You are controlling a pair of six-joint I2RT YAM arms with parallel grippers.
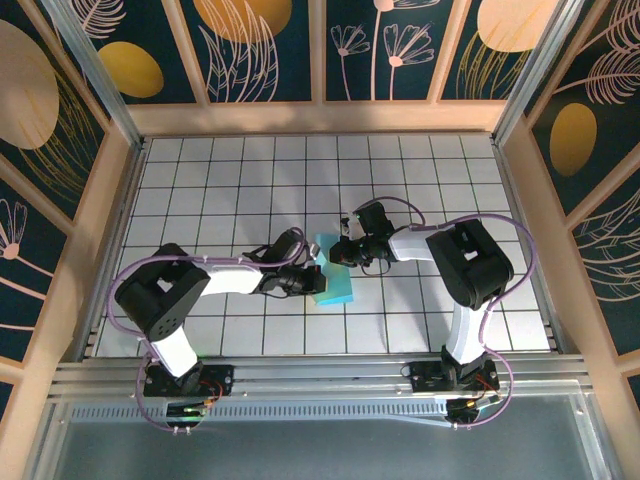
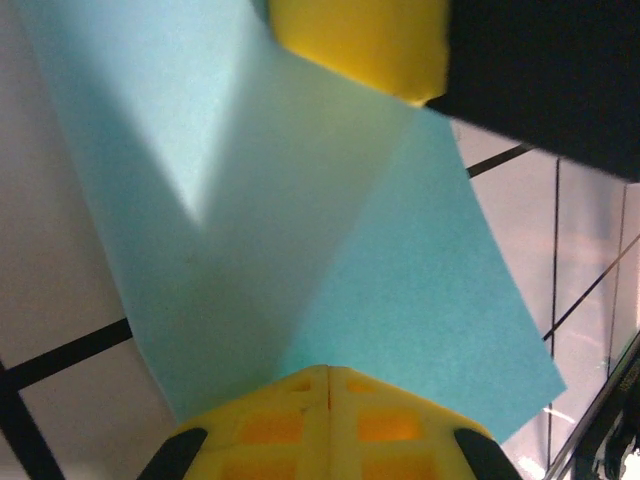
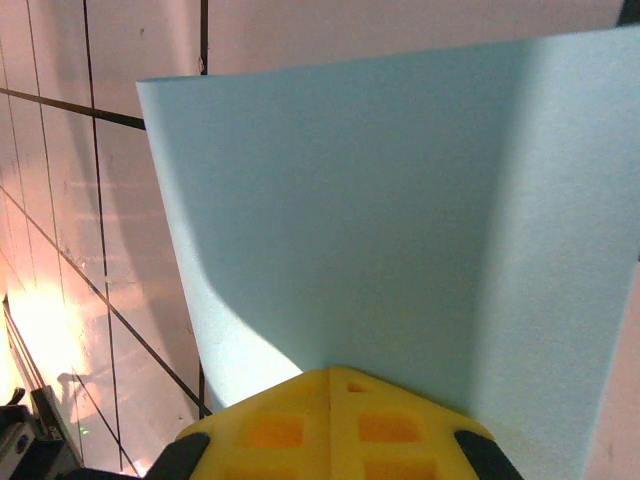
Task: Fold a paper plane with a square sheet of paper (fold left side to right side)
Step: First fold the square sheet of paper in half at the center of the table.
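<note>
I have two hands, and both of them are on the square sheet of paper (image 1: 338,285). The paper is light blue-green and plain. It sits near the middle of the white tiled bench (image 1: 230,180), between my two arms, a little nearer to me than to the far wall.

My left hand (image 1: 305,280) comes in from the left. Its two yellow fingers are pressed tight together, with no gap, and the near edge of the paper (image 2: 400,300) is pinched between them. From the left wrist camera I see my left hand (image 2: 328,385) at the bottom and the paper going away from it. The paper is not flat there. It has a bend down the middle, with one side bright and one side in shade. A yellow finger (image 2: 360,40) of my other hand sits at the far end of the paper.

My right hand (image 1: 338,255) comes in from the right and meets the paper at its far end. It is squeezed shut too, and it has hold of the paper. From the right wrist camera the paper (image 3: 380,200) rises up big in front of my right hand (image 3: 330,380), curved, with its right part lighter. The bench tiles show behind it on the left.
</note>
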